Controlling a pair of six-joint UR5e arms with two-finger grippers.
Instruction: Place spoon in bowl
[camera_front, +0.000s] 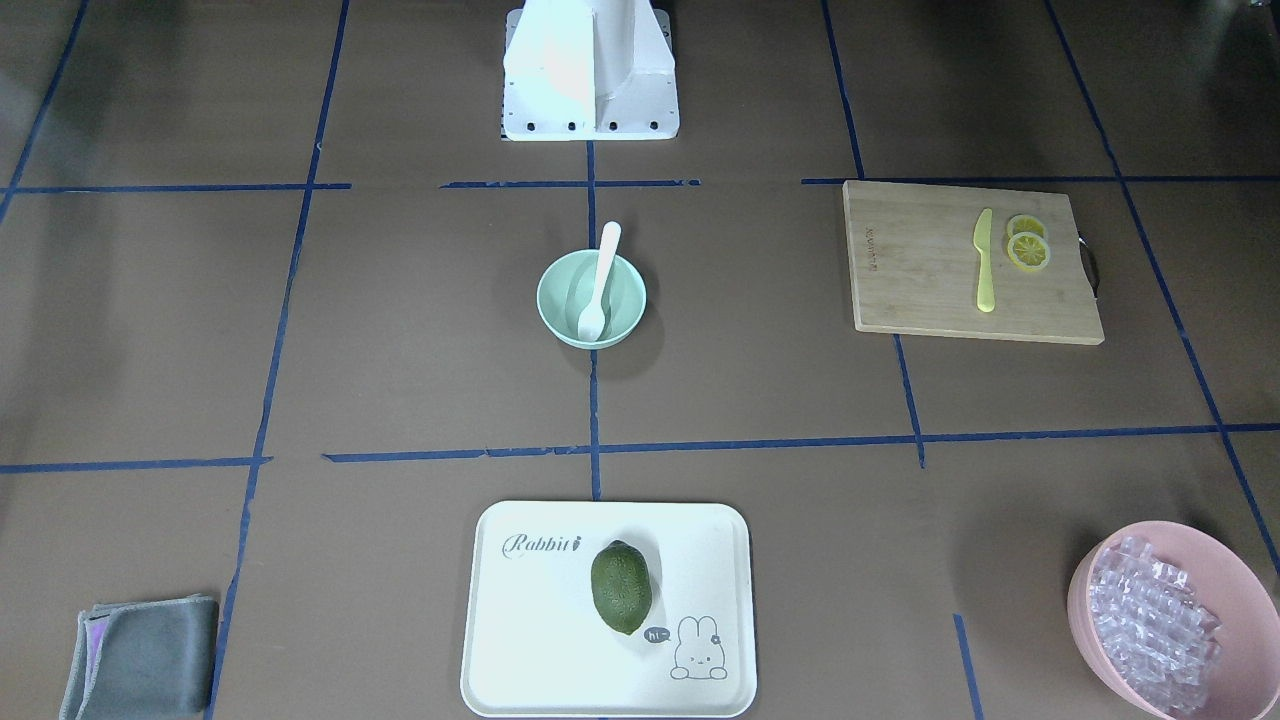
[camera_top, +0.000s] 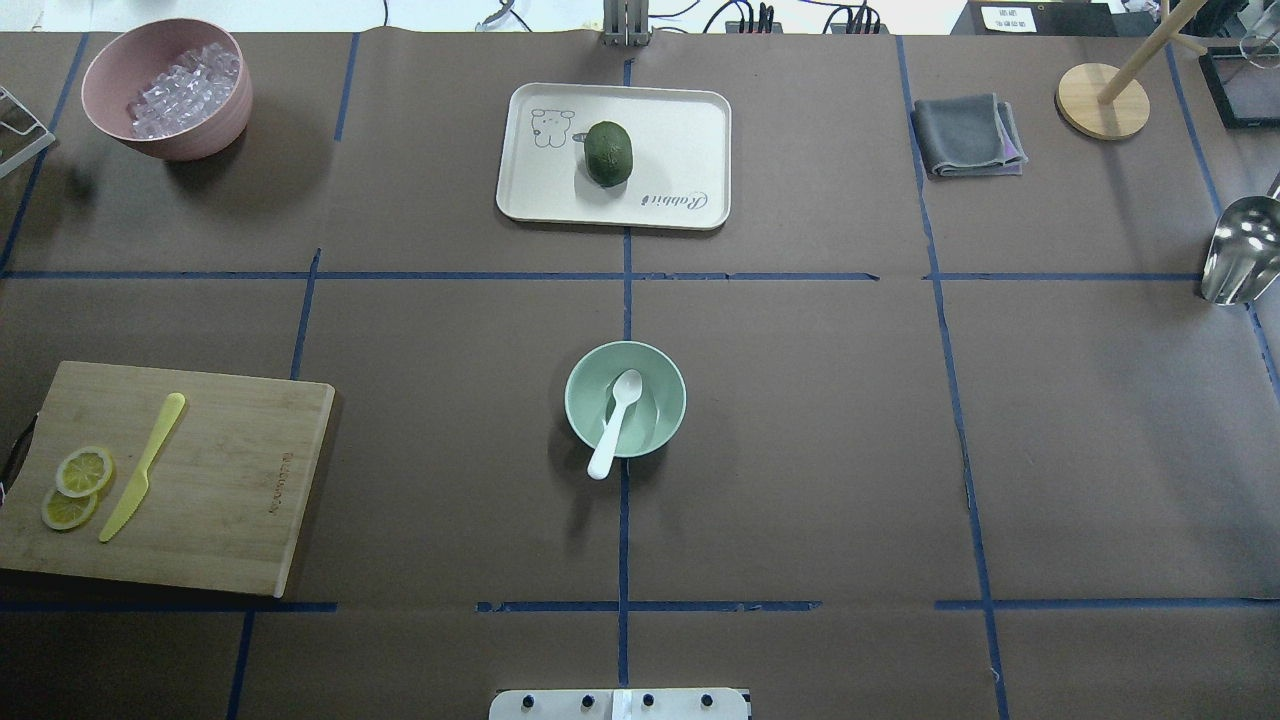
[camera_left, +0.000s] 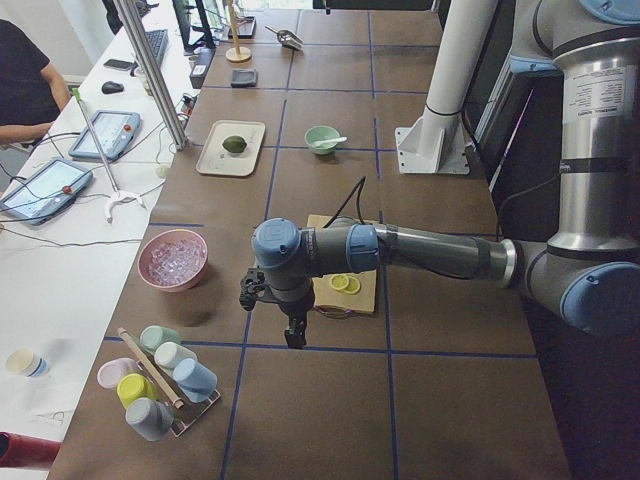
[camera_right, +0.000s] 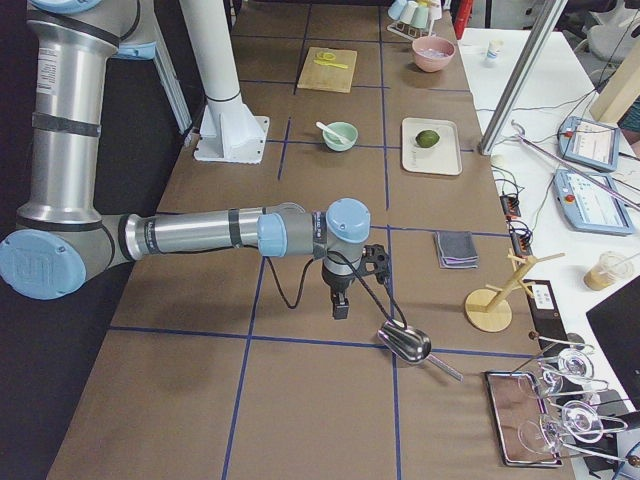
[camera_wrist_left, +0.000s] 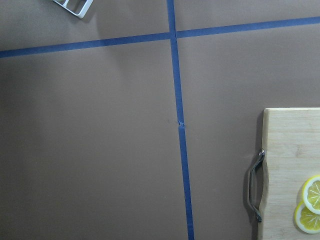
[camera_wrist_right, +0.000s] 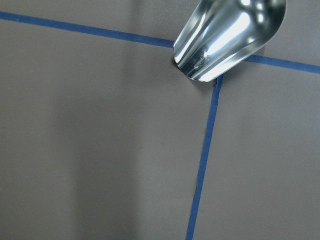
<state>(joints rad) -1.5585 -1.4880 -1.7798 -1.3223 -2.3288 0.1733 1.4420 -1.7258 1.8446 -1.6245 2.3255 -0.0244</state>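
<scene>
One slim white spoon (camera_top: 613, 428) in mint bowl (camera_top: 672, 405) — left tool (camera_left: 293, 336), right tool (camera_right: 340, 307): state unclear

Mid-table: spoon (camera_top: 615, 425) in bowl (camera_top: 662, 392), scoop inside, handle over the rim toward the robot's edge. Behind, at the far edge: tray (camera_top: 685, 120) carrying fruit (camera_top: 608, 153). At the left end: cutting board (camera_top: 235, 455) bearing knife (camera_top: 143, 466) and lemon slices (camera_top: 84, 470). Far-left corner: larger bowl (camera_top: 200, 140). Toward far-right corner: cloth (camera_top: 965, 135).

Soft, even overhead light fills every view, and focus is sharp. The bowl (camera_front: 591, 298) throws a faint, blurred-edge shadow on the table (camera_front: 400, 330) just beside it. At the near edge, the white robot base (camera_front: 590, 70) is blown out. The metal scoop (camera_wrist_right: 230, 35) carries hard glare streaks.
</scene>
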